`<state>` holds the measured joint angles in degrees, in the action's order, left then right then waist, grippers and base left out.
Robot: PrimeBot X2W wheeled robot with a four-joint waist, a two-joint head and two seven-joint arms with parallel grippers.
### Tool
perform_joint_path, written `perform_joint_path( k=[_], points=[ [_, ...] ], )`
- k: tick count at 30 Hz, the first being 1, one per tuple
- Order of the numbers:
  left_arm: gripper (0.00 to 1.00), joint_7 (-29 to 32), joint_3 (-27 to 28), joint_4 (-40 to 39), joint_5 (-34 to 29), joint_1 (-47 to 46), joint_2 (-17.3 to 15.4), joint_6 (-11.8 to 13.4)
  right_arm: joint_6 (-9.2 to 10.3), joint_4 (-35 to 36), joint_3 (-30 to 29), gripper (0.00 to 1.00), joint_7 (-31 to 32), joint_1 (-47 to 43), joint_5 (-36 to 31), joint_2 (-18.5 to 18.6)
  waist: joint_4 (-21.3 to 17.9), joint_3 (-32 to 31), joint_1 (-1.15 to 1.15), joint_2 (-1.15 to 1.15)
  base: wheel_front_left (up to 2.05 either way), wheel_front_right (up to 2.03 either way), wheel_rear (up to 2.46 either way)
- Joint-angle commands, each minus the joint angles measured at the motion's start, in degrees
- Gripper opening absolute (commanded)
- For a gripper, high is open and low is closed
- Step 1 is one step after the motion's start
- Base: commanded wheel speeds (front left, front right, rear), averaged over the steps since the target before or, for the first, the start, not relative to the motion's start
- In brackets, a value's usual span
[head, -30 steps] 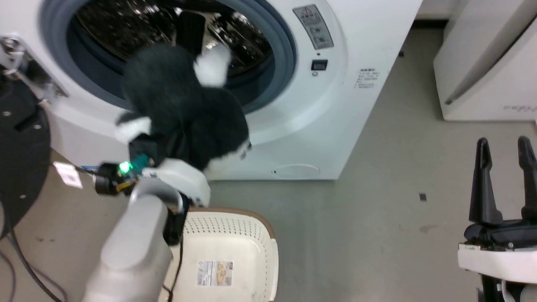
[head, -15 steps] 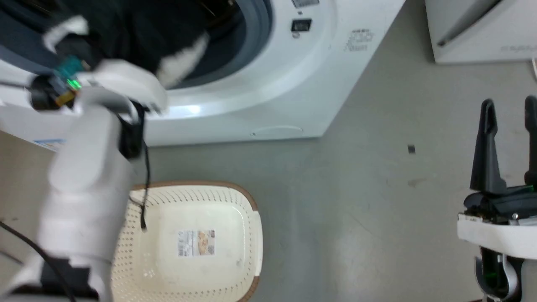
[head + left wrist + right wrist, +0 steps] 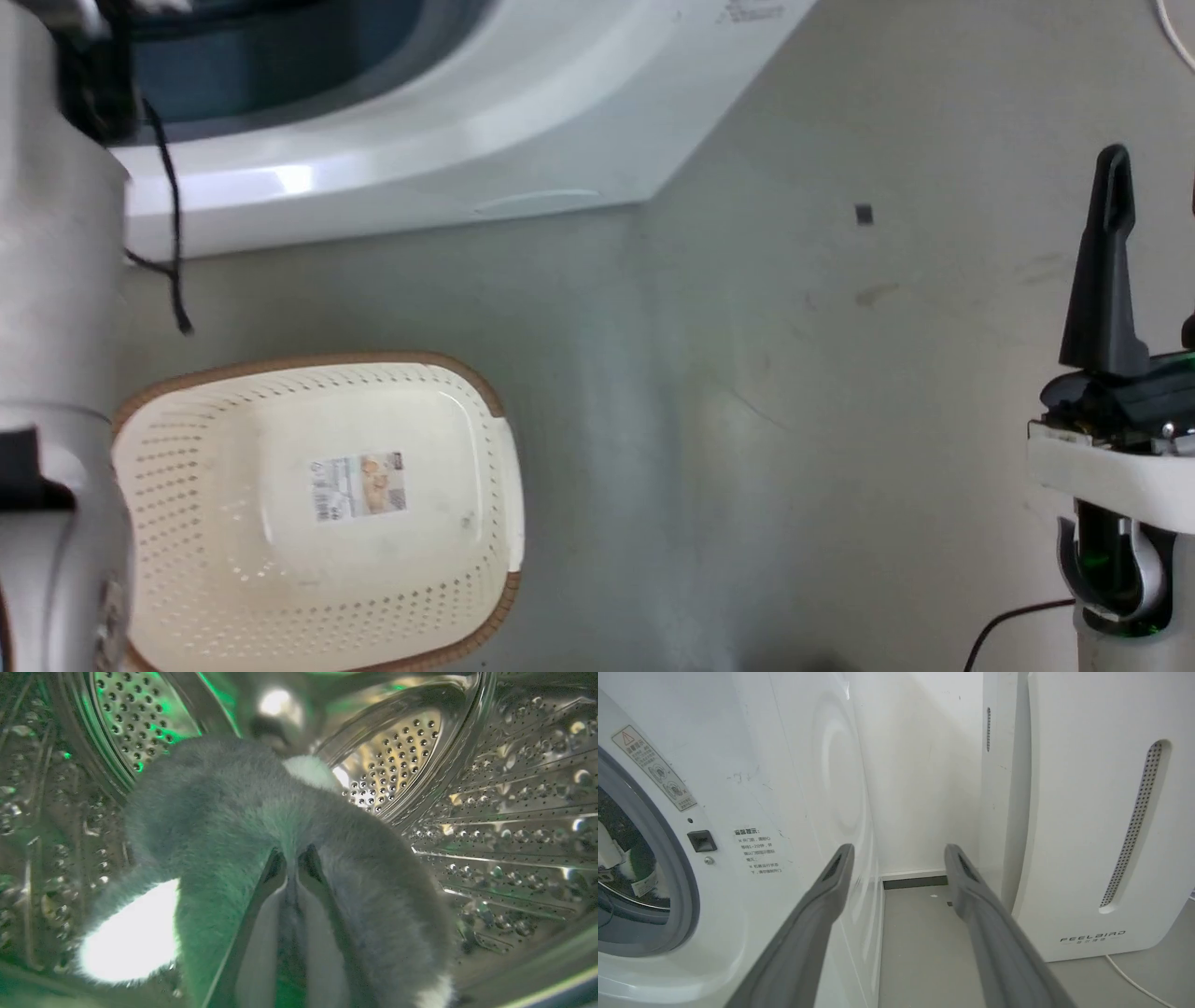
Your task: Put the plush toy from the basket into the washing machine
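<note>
Plush toy [image 3: 261, 826] now in drum [image 3: 514, 812], one basket [image 3: 308, 360]

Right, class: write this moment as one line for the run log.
left gripper: shut on plush toy, inside washing machine drum | right gripper: open, holding nothing | basket: no toy in it

The grey floor [image 3: 747, 420] carries the cream basket [image 3: 308, 359], which stands near the front of the washing machine [image 3: 420, 140] without touching it, a paper label [image 3: 359, 485] on its bottom. A small dark mark [image 3: 864, 215] lies on the bare floor further right. A white appliance [image 3: 1087, 835] stands beside the washing machine, with a pale cable [image 3: 1134, 984] at its foot.
</note>
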<state>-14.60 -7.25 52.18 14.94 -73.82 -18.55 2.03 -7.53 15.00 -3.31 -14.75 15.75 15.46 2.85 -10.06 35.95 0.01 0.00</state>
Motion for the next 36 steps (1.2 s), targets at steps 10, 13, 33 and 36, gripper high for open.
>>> perform_joint_path(
  k=[10,13,33,36],
  points=[
    [0.00,-0.4,1.3,2.5,-1.1,-9.6,-2.8,1.6,0.04,0.6,0.4,1.00,-0.2,3.0,1.5,0.0,-3.6,5.7,-0.01,0.00,0.00,0.00,0.00],
    [0.00,-0.4,1.4,3.3,-1.5,-10.8,-3.3,1.8,0.04,0.6,0.4,1.00,-0.3,3.2,1.7,0.0,-3.9,6.3,-0.01,0.00,0.00,0.00,0.00],
    [1.00,-0.4,1.9,3.7,-2.3,-2.0,-0.7,2.1,0.04,-0.6,0.5,1.00,-0.3,1.9,0.3,0.0,-1.9,0.8,-0.01,0.00,0.00,0.00,0.00],
    [1.00,-0.4,2.5,2.4,-2.3,1.7,0.1,2.1,0.04,-0.9,0.2,1.00,-0.3,1.0,-0.1,0.0,-1.3,-1.4,-0.01,0.00,0.00,0.00,0.00]
  ],
)
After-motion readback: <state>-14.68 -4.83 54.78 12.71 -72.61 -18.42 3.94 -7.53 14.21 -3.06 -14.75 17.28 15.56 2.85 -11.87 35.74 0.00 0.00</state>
